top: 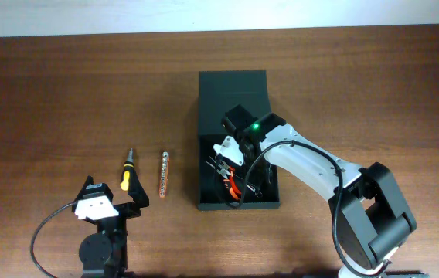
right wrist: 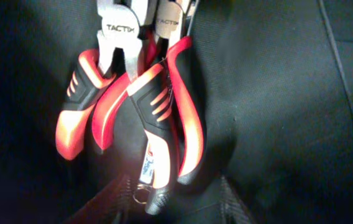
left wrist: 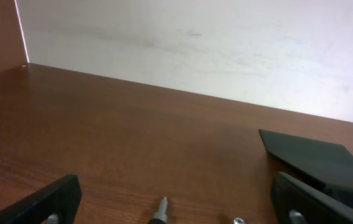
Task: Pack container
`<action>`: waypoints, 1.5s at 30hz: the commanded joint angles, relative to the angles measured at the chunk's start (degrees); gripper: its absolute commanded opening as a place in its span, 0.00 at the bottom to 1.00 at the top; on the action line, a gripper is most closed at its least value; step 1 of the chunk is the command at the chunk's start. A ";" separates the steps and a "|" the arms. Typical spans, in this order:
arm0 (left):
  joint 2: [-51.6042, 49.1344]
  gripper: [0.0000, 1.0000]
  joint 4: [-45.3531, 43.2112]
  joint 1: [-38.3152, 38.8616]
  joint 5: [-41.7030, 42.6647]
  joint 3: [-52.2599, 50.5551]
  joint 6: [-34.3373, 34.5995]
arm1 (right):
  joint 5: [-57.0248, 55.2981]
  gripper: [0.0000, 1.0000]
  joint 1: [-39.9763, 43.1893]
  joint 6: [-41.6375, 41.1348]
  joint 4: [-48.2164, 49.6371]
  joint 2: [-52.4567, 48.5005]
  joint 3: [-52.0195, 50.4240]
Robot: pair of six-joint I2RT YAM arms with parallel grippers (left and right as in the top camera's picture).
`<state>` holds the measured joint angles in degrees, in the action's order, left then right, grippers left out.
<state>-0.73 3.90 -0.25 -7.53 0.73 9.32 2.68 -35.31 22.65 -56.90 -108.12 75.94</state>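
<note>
Left of the container [top: 233, 93], a screwdriver [top: 126, 179] and narrow strip [top: 164, 174] lie apart.

This looks like a robotics lab bench. A bare wood-grain table [top: 49, 93] meets a plain white wall [left wrist: 195, 50]. The cabled left arm [top: 100, 247] and right arm [top: 374, 220] stand along the overhead frame's lower edge, near a screwdriver [top: 127, 174] and pliers [right wrist: 127, 106].

Dark matte container [top: 235, 100] lies mid-table, flap lid open, pliers [top: 231, 179] inside.
</note>
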 commanded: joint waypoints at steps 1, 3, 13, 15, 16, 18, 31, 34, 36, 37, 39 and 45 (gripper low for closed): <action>0.44 0.99 0.04 -0.28 0.20 -0.22 0.26 | -0.15 0.48 -0.31 -2.60 0.17 -0.04 1.40; 0.44 0.99 0.04 -0.31 0.20 -0.22 0.26 | -0.15 0.50 -0.31 -3.26 -0.44 0.04 3.23; 0.44 0.99 0.04 -0.28 0.20 -0.22 0.26 | -6.29 0.58 0.39 -6.82 -12.92 0.17 24.98; 0.44 0.99 0.04 -0.28 0.20 -0.22 0.26 | -8.79 0.62 1.29 -6.93 -16.37 0.17 30.93; 0.44 0.99 0.04 -0.28 0.20 -0.22 0.26 | -10.47 0.72 2.14 -6.93 -18.73 0.17 34.95; 0.44 0.99 0.04 -0.28 0.20 -0.22 0.26 | -12.31 0.94 3.50 -6.97 -21.59 0.17 39.69; 0.44 0.99 0.04 -0.28 0.20 -0.22 0.26 | -18.53 0.99 26.40 -18.38 -38.84 2.47 59.23; 0.44 0.99 0.04 -0.28 0.20 -0.22 0.26 | -20.24 0.99 33.53 -23.52 -40.44 2.56 59.06; 0.44 0.99 0.04 -0.31 0.20 -0.22 0.26 | -19.21 0.99 38.69 -26.45 -40.44 2.54 59.06; 0.44 0.99 0.04 -0.31 0.20 -0.22 0.26 | -18.58 0.99 40.94 -26.97 -40.44 2.54 59.06; 0.44 0.99 0.04 -0.28 0.20 -0.22 0.26 | -18.34 0.99 45.11 -28.65 -40.41 2.54 59.06; 0.44 0.99 0.04 -0.28 0.20 -0.22 0.26 | -18.16 0.99 56.08 -29.18 -39.54 1.90 59.06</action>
<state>-0.69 3.90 -0.25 -7.55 0.73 9.32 -15.07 17.06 -4.36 -96.82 -107.20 134.06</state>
